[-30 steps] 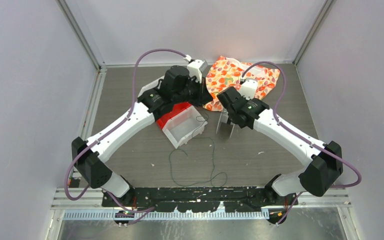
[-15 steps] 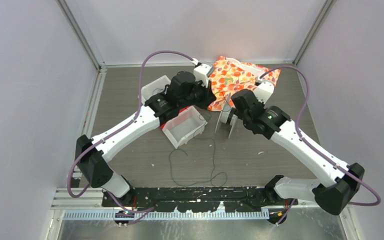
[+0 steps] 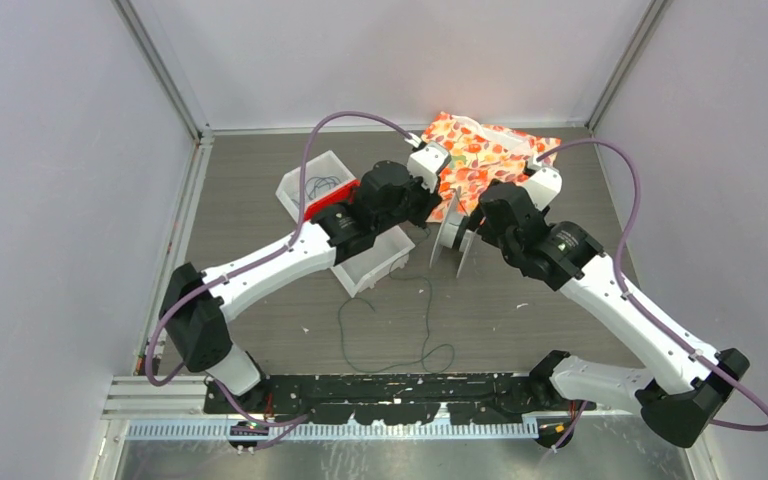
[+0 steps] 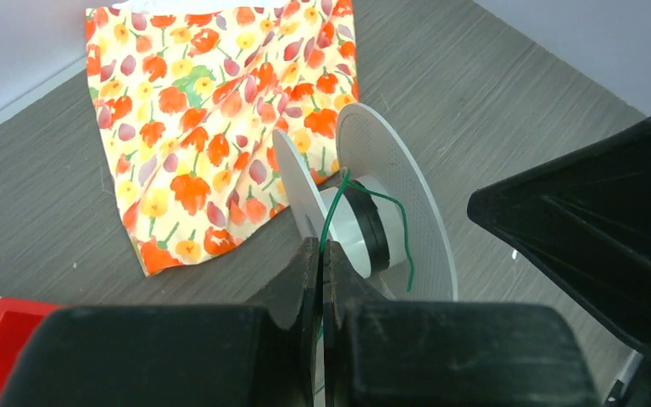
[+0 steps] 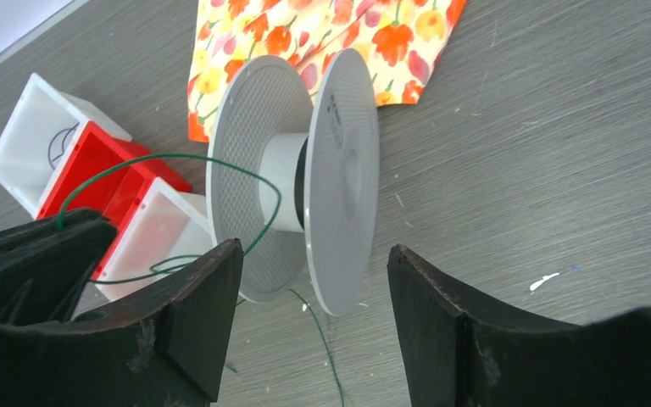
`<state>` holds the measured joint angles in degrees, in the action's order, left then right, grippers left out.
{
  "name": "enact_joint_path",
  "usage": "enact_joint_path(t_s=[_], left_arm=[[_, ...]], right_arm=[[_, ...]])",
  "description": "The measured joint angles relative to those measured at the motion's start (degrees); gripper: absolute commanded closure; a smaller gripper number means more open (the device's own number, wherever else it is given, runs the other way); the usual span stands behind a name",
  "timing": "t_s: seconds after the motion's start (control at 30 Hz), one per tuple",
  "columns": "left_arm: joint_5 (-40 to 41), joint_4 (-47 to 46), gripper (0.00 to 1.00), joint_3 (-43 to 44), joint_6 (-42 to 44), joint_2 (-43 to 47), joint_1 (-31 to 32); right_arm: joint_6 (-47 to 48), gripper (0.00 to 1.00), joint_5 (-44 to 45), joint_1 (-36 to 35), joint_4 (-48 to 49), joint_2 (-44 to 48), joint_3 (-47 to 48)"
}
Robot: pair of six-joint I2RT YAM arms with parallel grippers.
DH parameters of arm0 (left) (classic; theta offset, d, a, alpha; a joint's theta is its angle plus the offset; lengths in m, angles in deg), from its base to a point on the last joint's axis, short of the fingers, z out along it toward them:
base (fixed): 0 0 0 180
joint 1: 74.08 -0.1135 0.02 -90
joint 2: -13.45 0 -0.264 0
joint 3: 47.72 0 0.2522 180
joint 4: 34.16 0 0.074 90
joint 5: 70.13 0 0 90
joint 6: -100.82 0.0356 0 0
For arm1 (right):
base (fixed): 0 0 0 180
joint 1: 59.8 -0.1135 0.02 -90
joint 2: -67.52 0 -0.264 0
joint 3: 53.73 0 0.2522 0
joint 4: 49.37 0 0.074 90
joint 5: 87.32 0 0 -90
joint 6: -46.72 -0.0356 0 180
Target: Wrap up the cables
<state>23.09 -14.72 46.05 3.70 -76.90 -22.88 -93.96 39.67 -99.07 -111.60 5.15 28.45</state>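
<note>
- Left gripper (image 4: 320, 254) sitting at 9 o'clock of the spool (image 5: 343, 170), jaws pinching the cable (image 4: 333, 212).
- Cable running from the pinch out over the spool (image 5: 281, 182), its end loose; slack trailing over the table (image 3: 500, 320) toward 6 o'clock.
- Right gripper (image 5: 314, 250) hovering at 3 o'clock, jaws gaping wide, gripping nothing.
- Cloth (image 4: 203, 110) lying at the spool's 12 o'clock.

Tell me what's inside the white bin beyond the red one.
A small tangle of thin dark cable lies in the white bin; the left arm leaves its right corner in view.

The left claw (image 4: 320, 251) has shifted slightly toward the desk's right edge, still by the spool (image 4: 394, 182), uncovering the white bin (image 3: 292, 186); the right arm (image 3: 620, 300) has stretched out.
</note>
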Motion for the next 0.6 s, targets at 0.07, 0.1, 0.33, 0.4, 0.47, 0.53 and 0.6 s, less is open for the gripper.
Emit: enact_joint_path(t_s=[0.07,0.1,0.33,0.4,0.47,0.53,0.6], left_arm=[[1.05,-1.03,0.99,-0.87,1.2,-0.22,0.44],[1.51,-1.6,0.99,-1.49,1.73,-0.22,0.57],[2.75,-3.78,0.99,-3.72,3.04,-0.24,0.85],[2.78,-4.35,0.99,-3.85,2.34,-0.22,0.85],[2.75,-5.35,1.0,-4.44,1.03,-0.13,0.87],[2.64,-6.36,0.99,-5.51,-0.7,0.02,0.87],[2.4,-6.6,1.0,-6.23,-2.12,0.04,0.87]], right_arm=[[-0.35,0.31,-1.25,0.0,0.63,-0.09,-0.48],[-0.52,0.31,-1.84,0.02,1.03,-0.17,-0.83],[-1.64,0.3,-5.05,0.52,2.99,-1.51,-3.72],[-2.05,0.3,-5.44,0.7,3.28,-2.05,-4.13],[-2.32,0.3,-5.68,0.85,3.5,-2.27,-4.48],[-2.75,0.3,-5.88,1.22,3.56,-2.4,-4.52],[-3.34,0.3,-6.1,1.77,3.87,-2.43,-4.59]])
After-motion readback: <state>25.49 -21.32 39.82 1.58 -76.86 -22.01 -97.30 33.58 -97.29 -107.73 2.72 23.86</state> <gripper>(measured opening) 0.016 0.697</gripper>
